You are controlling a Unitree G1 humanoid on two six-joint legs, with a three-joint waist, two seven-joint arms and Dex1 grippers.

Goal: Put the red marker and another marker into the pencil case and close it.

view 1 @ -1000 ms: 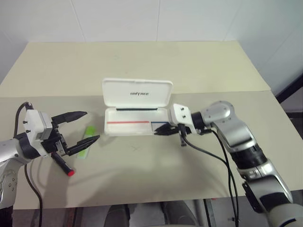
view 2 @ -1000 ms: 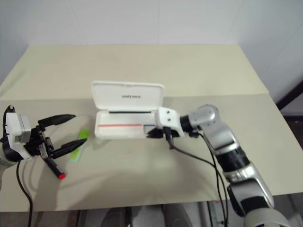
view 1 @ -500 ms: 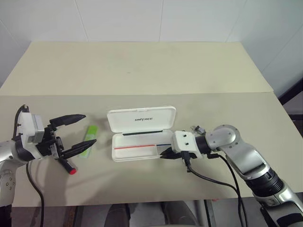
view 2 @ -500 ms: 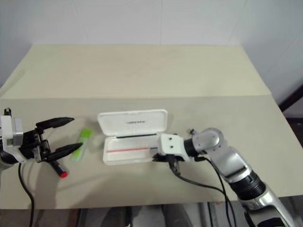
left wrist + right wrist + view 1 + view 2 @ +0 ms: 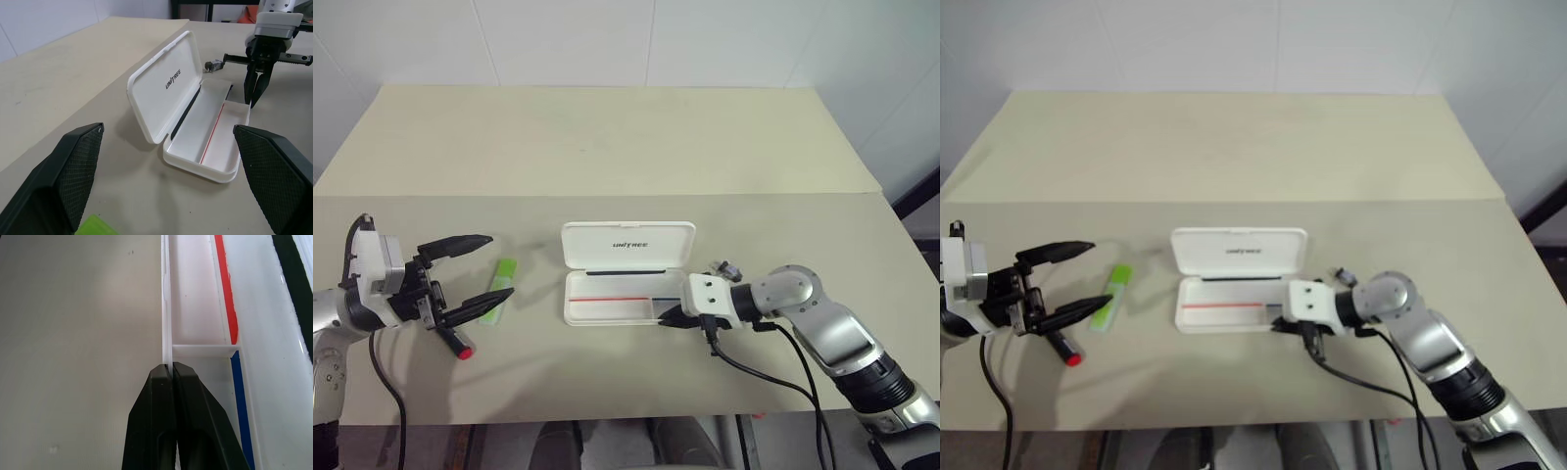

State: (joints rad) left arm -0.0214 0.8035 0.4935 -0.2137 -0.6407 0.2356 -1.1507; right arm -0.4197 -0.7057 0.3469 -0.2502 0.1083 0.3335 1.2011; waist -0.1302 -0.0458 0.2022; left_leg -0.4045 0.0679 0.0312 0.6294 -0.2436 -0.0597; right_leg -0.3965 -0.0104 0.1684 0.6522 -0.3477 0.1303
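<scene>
Spanning both eye views, the beige worktop (image 5: 607, 147) carries every item well back from its front edge. The pencil case (image 5: 625, 285) sits near the middle of the worktop, lid raised upright on its rear hinge, tray facing up. The inner lid face bears the black word "UNITREE", readable in the left wrist view. A red stripe and a blue stripe run along the tray floor; the right wrist view adds a thin white divider wall crossing the tray where the two colours meet.

The left gripper (image 5: 480, 275) hovers near the front left corner, fingers spread wide and holding nothing. The right gripper (image 5: 668, 318) has its fingers pressed together, pinching the thin front wall of the tray at the case's right end; the right wrist view shows the wall edge entering between the fingertips (image 5: 172, 373).

Another marker (image 5: 496, 297) lies flat between the left gripper and the case. The red marker (image 5: 451, 342) lies just in front of the left gripper, red cap toward the front edge. A small dark grey object (image 5: 722, 267) rests right of the case.
</scene>
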